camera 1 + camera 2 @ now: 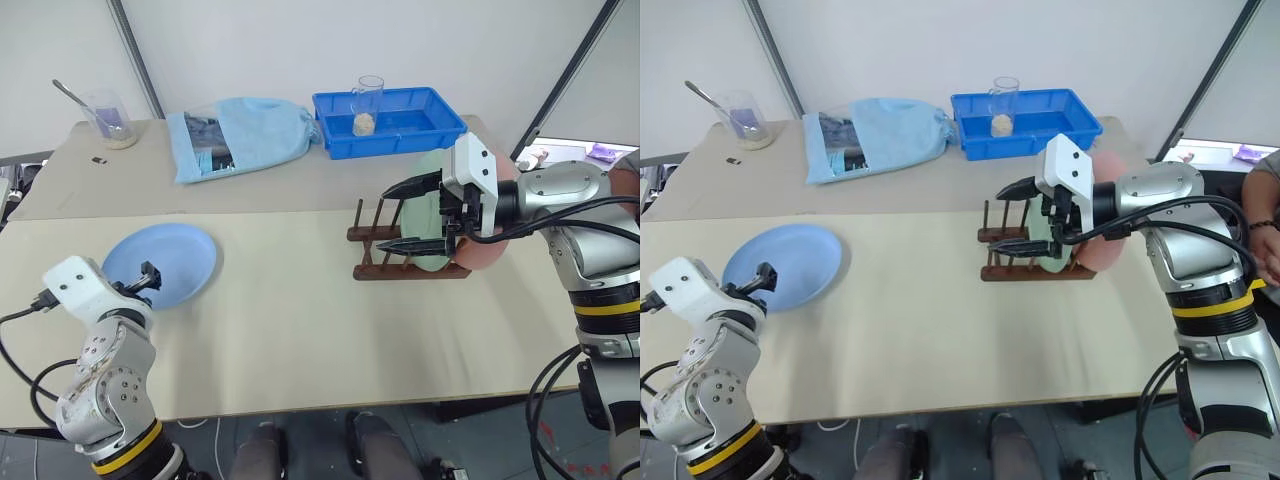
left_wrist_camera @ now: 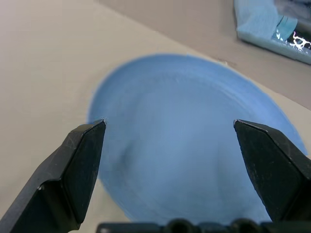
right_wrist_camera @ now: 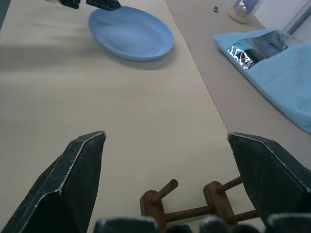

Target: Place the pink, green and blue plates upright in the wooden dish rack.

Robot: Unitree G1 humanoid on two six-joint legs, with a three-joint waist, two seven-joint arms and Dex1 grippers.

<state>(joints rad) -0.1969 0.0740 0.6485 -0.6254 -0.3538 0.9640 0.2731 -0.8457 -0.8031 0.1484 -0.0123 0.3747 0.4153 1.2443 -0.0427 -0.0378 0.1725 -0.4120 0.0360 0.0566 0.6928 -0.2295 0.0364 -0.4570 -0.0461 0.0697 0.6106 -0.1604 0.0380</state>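
Left gripper (image 1: 150, 275): jaws wide apart, empty, at the near rim of the blue plate (image 1: 170, 262), which lies flat on the table (image 1: 300, 330). Wooden dish rack (image 1: 372, 268): green plate (image 1: 432, 170) and pink plate (image 1: 485, 255) upright inside. Right gripper (image 1: 408, 215): jaws spread, empty, above the rack.

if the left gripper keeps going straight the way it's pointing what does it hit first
Most likely the blue plate: the open left gripper points straight at it, lying flat on the table, with nothing between them. How near it is, I can't tell.
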